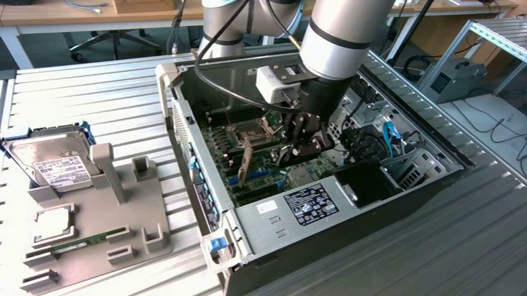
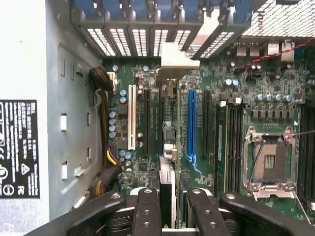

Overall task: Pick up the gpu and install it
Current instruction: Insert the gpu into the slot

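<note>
Wrist view shows the gripper [image 2: 170,206] partly closed on the gpu [image 2: 167,147], held edge-on over the motherboard's [image 2: 236,113] expansion slots inside the computer case [image 1: 329,203]. Pickup looks done; I judge seating unfinished.

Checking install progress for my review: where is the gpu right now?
The gpu stands edge-on inside the open computer case, held in the gripper over the motherboard's slots, beside the blue slot.
</note>
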{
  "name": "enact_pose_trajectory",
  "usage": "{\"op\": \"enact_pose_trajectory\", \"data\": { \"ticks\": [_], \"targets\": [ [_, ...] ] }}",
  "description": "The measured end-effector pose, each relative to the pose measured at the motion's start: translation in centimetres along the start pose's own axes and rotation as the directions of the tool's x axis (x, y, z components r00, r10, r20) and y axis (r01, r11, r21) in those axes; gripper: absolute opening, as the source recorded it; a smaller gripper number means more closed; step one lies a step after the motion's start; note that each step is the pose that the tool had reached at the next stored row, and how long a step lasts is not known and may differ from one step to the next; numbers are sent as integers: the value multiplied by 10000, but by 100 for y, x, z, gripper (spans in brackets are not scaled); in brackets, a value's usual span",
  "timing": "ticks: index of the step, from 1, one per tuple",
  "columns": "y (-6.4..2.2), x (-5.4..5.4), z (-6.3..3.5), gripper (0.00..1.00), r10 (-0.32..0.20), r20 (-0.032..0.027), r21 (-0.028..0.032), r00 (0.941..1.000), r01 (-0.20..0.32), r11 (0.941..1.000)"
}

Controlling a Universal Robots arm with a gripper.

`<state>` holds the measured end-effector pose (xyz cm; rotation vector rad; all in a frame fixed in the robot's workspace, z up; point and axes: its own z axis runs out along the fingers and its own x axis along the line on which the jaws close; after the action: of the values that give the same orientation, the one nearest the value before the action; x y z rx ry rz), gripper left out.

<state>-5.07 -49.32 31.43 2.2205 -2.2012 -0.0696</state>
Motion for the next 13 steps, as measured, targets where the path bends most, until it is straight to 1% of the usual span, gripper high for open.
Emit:
{"op": "enact_pose_trajectory", "data": {
  "ticks": [5,9,13],
  "targets": [
    [22,-7,10,26,373,15,8,9993,-373,9993],
    [78,-11,16,26,408,19,8,9992,-408,9992],
    [106,-14,19,26,410,16,8,9992,-410,9992]
  ]
}}
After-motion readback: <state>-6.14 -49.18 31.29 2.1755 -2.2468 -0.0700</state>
